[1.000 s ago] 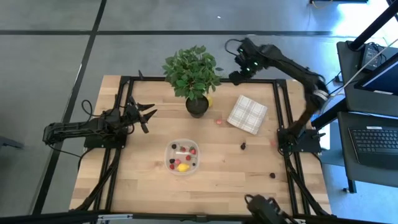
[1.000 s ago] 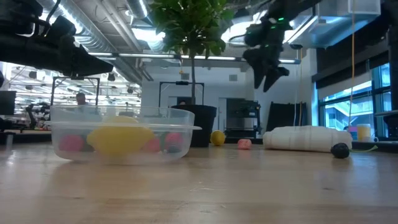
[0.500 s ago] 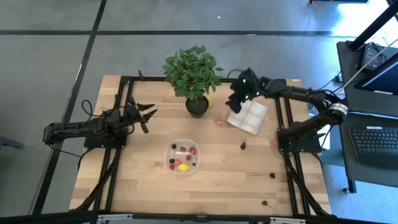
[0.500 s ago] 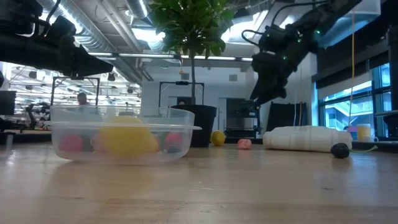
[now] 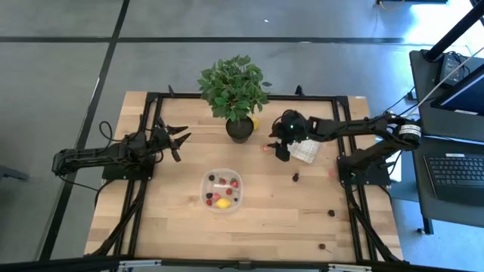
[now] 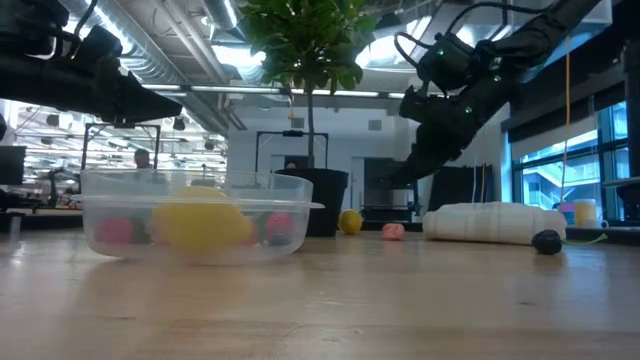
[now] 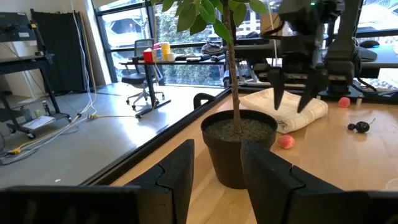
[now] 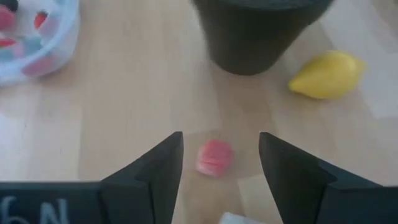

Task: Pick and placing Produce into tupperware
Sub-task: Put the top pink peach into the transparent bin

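Note:
The clear tupperware (image 5: 224, 190) stands near the table's middle and holds several berries and a yellow lemon piece (image 6: 200, 222). A pink berry (image 5: 266, 147) lies on the wood between the plant pot (image 5: 240, 128) and the checked cloth (image 5: 306, 152). My right gripper (image 5: 280, 148) hovers open just above it, slanting down, and its fingers frame the berry (image 8: 215, 157) without touching it. A yellow lemon piece (image 8: 326, 74) lies beside the pot. My left gripper (image 5: 181, 140) waits open and level at the table's left.
The leafy plant (image 5: 234, 87) rises at the far middle. Loose dark berries lie on the right half: one (image 5: 296, 177) near the cloth, two (image 5: 331, 213) (image 5: 323, 245) toward the near right corner. Bare wood stretches left and near of the tupperware (image 6: 195, 215).
My right gripper has come nearer from above the table's far edge, just right of the plant, passing over the cloth and sinking. It has rolled and tipped to slant down over the pink berry. Its fingers have stayed apart.

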You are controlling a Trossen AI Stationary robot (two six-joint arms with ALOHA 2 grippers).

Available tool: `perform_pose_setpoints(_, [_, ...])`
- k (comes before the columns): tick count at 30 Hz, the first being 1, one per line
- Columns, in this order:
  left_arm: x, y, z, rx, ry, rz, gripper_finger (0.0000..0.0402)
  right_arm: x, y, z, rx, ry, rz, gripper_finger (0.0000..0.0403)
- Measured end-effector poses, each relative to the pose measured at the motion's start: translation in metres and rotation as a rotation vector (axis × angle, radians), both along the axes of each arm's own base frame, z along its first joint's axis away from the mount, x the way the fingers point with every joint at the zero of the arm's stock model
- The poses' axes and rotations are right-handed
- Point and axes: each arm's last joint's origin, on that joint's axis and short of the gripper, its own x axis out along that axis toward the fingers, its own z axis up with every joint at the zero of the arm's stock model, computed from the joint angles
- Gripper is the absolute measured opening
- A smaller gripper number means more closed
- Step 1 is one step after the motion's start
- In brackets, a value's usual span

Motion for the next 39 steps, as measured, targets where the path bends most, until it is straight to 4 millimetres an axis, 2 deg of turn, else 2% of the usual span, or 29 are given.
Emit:
perform_pose_setpoints(5, [0.000,0.000,0.000,0.000,0.000,0.000,0.0126,0.007,0.011,-0.010,-0.018,0.039,0.013,0.0211])
perform_pose_setpoints(17, [0.000,0.000,0.000,0.000,-0.001,0.000,0.0126,0.020,0.008,-0.051,-0.004,0.130,-0.002,0.0211])
perform_pose_setpoints(24, [0.000,0.000,0.000,0.033,0.020,0.000,0.0126,0.025,0.006,-0.066,0.018,0.142,-0.021,0.0209])
perform_pose_setpoints(28, [0.000,0.000,0.000,0.043,0.026,0.000,0.0126,0.025,0.006,-0.067,0.017,0.139,-0.023,0.0184])
perform_pose_setpoints(36, [0.000,0.000,0.000,0.043,0.026,0.000,0.0126,0.025,0.006,-0.067,0.021,0.140,-0.029,0.0095])
perform_pose_setpoints(39, [0.000,0.000,0.000,0.041,0.025,0.000,0.0126,0.025,0.006,-0.067,0.035,0.138,-0.042,0.0081])
